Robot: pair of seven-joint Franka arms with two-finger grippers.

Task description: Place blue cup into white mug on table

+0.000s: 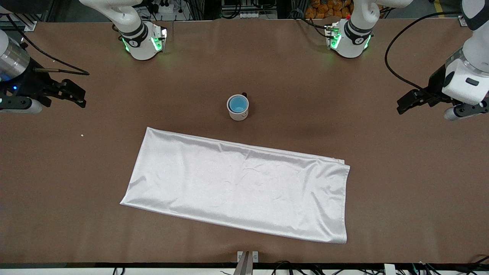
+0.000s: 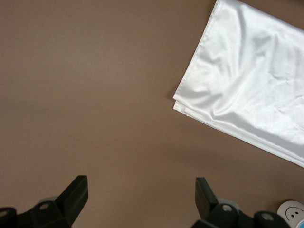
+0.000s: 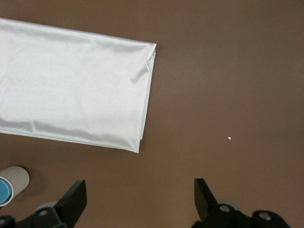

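The light-blue cup [image 1: 237, 103] stands inside the white mug [image 1: 240, 114], which is upright on the brown table [image 1: 344, 95] at its middle. The mug's black handle points toward the robots' bases. The mug [image 3: 18, 176] with the blue cup [image 3: 4, 191] in it shows at the edge of the right wrist view, and the mug's rim [image 2: 289, 209] in a corner of the left wrist view. My left gripper [image 1: 404, 105] hangs open and empty over bare table at the left arm's end. My right gripper [image 1: 78, 97] hangs open and empty over the right arm's end. Both grippers [image 2: 141, 190] [image 3: 140, 190] are well apart from the mug.
A folded white satin cloth [image 1: 237, 187] lies flat on the table, nearer to the front camera than the mug; it also shows in both wrist views [image 2: 251, 80] [image 3: 71, 85]. A tiny white speck [image 1: 82, 134] lies toward the right arm's end.
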